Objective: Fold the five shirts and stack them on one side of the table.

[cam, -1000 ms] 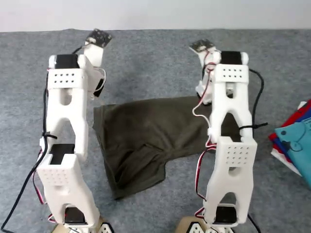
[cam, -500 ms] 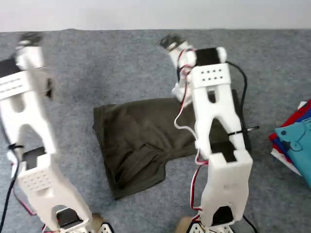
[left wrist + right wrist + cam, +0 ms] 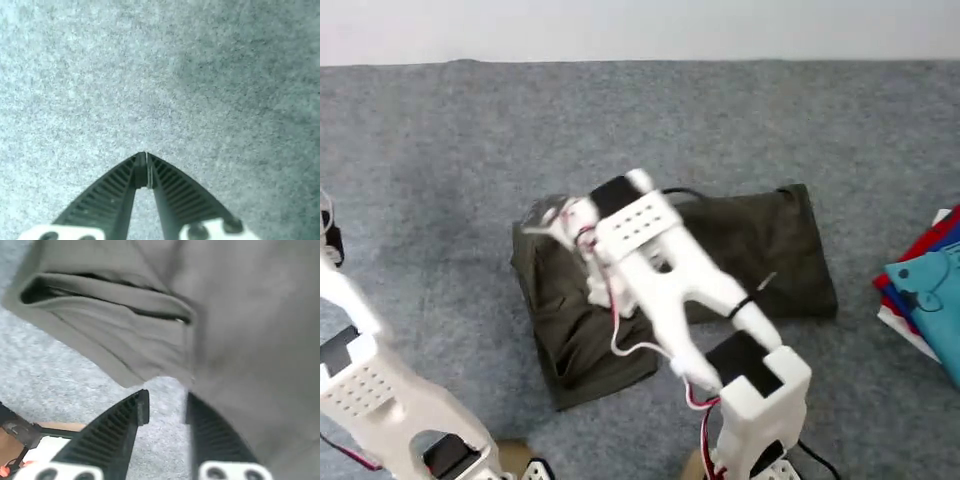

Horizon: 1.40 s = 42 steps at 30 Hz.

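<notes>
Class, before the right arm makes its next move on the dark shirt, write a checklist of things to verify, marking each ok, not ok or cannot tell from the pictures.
1. Right gripper open for a grasp: ok.
2. Right gripper at an edge of the dark shirt: ok.
3. Left gripper shut, over bare table, off the shirt: ok.
4. Dark shirt lying flat: not ok, rumpled at one end.
5. Folded stack at the table's side, apart from the dark shirt: ok.

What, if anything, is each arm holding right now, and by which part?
Nothing is held. The left gripper is shut, empty, over the grey table; the right gripper is open over the edge of the olive shirt.
</notes>
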{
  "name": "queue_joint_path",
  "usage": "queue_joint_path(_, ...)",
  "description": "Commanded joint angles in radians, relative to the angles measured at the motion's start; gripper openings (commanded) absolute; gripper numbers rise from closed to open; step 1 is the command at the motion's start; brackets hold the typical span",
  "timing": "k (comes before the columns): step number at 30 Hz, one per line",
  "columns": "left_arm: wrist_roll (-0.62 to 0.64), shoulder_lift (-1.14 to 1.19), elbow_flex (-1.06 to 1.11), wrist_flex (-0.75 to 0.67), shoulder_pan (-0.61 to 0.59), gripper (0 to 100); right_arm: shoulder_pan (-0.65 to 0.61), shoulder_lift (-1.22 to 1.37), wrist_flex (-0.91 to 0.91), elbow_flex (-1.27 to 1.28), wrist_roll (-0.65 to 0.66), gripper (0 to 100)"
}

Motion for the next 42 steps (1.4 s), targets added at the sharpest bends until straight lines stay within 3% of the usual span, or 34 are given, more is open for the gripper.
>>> queue_joint_path(1, -0.011, -0.009, -0.002, 0.012, -0.003, 1, -0.050, -0.068, 0.035, -0.006, -0.011, 20.7)
queue_joint_path(18, -0.011, -0.009, -0.001, 0.017, -0.003, 1, -0.054, 0.128, -0.174, -0.009, -0.012, 20.5)
queue_joint_path(21, -0.011, -0.009, -0.001, 0.017, -0.003, 1, -0.054, 0.153, -0.180, -0.009, -0.011, 19.6)
queue_joint_path(28, -0.011, -0.009, -0.001, 0.017, -0.003, 1, -0.053, 0.166, -0.176, -0.011, -0.008, 3.5)
queue_joint_path(37, -0.011, -0.009, -0.001, 0.017, 0.002, 1, -0.016, 0.157, -0.085, -0.147, 0.041, 1.1)
queue_joint_path(42, -0.011, -0.009, -0.001, 0.017, 0.002, 1, 0.084, 0.159, -0.070, -0.213, 0.064, 1.1)
